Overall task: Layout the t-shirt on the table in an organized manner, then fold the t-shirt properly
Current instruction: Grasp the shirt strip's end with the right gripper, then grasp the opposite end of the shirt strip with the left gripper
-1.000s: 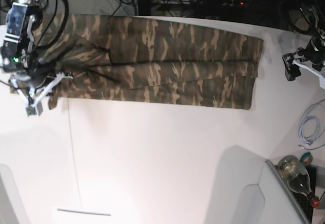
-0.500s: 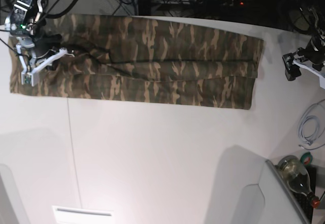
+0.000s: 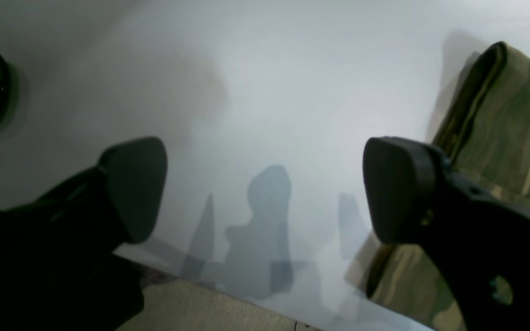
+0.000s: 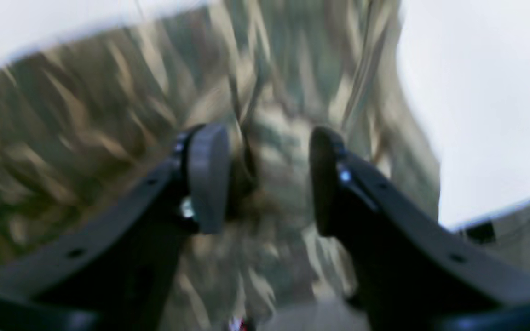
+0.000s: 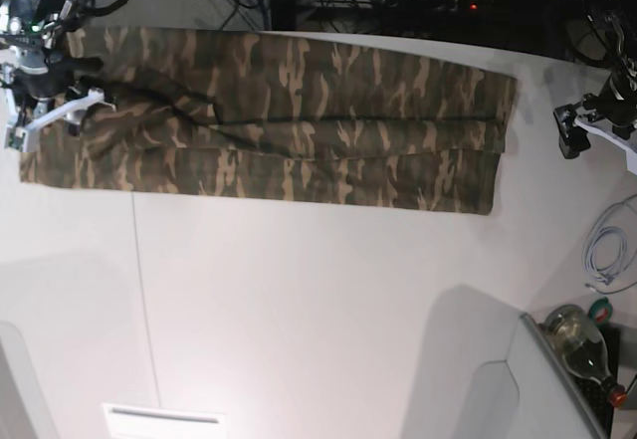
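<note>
Shirt (image 5: 289, 120): camo, folded into a long band, far side of desk (image 5: 318, 310) | right gripper (image 4: 258, 179): jaws apart, empty, over band's end; view blurred | left gripper (image 3: 265, 188): jaws apart, empty, over bare desk beside opposite end | advice: pinch both end corners squarely, fold across evenly.
</note>
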